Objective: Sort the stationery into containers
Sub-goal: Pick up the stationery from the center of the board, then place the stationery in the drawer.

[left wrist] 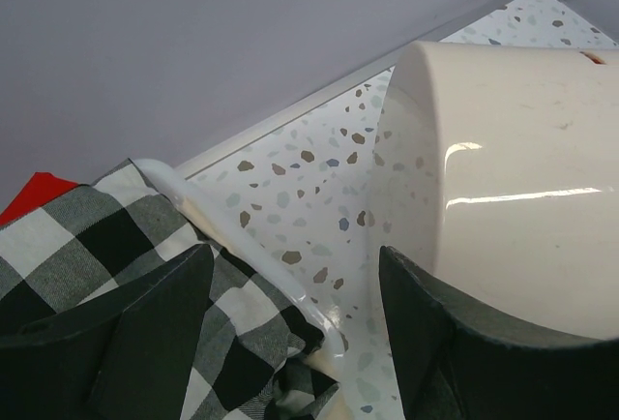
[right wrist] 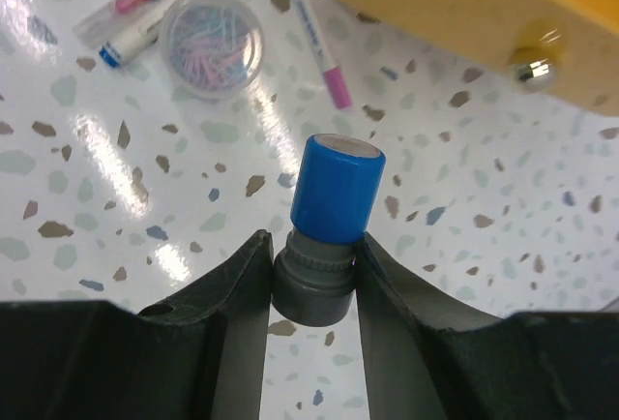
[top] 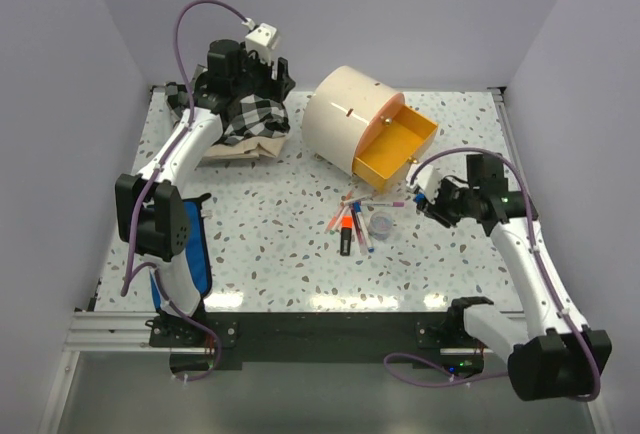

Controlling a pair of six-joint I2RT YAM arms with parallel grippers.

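Stationery point(top: 355, 226) heaped loosely on the speckled surface point(top: 270, 244), just in front of the cabinet's pulled-out drawer. Counted from above: one orange highlighter point(top: 352, 218), one clear round pot point(top: 382, 223) beside the heap, and thin pens lying crossed, at least three, full number hard to tell. From the right wrist: pastel paper clips point(right wrist: 211, 33) inside the pot, and one white pen with a pink tip point(right wrist: 311, 33) just beside it.

One further piece off the heap: a blue-capped tube point(right wrist: 334, 212), pinched by its grey base between the right fingers point(right wrist: 227, 323), held over the surface near the drawer's gold knob point(right wrist: 532, 60).

One cream drum-shaped cabinet point(top: 340, 114), with one orange drawer point(top: 398, 142) standing open; inside, only its own floor and walls to be seen.

Left fingers point(left wrist: 155, 333) spread wide, gripping nothing, hovering over one black-and-white checked cloth point(left wrist: 87, 246), close to the cabinet's cream wall.
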